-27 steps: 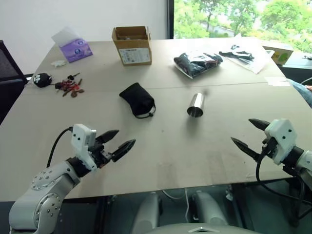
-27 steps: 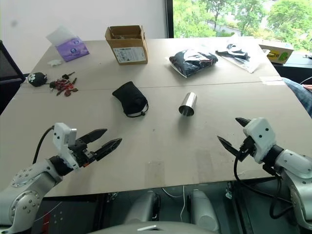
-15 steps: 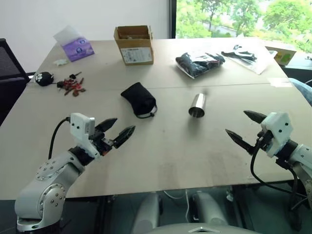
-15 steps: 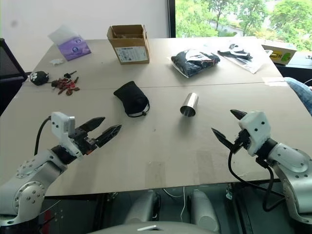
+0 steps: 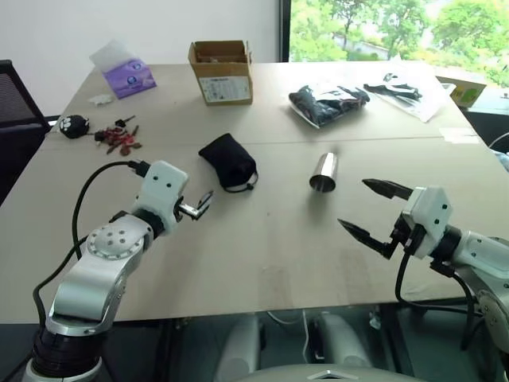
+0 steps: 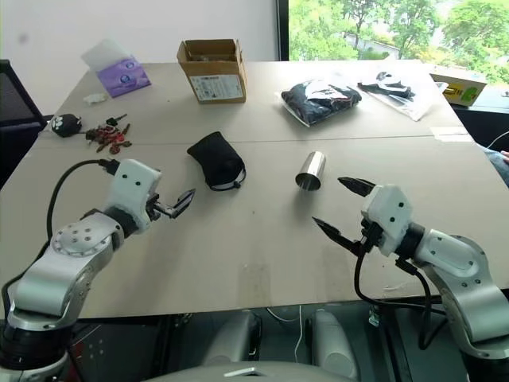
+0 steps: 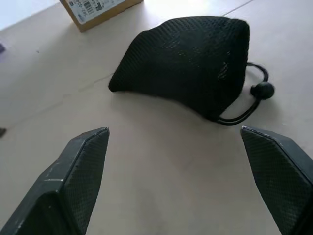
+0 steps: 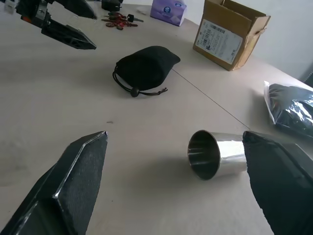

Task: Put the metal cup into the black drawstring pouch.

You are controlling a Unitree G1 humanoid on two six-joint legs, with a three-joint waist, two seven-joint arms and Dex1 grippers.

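Lying on its side right of the limp black drawstring pouch (image 5: 227, 160), the metal cup (image 5: 323, 172) looks rigid, light and slippery, best pinched across its rim; both end effectors, left (image 5: 199, 205) and right (image 5: 371, 211), are spread and empty.

Left claw (image 7: 173, 181) and right claw (image 6: 342, 208) agape.

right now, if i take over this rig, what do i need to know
Left hand: open, empty, above the table just short of the black drawstring pouch.
Right hand: open, empty, near the metal cup, not touching it.
Pouch lies flat on the table, its cord end turned toward the cup.
Cup lies on its side to the right of the pouch, apart from it.
Done: nothing grasped yet.
Left: pick up the cup, open the pouch, put the cup in.
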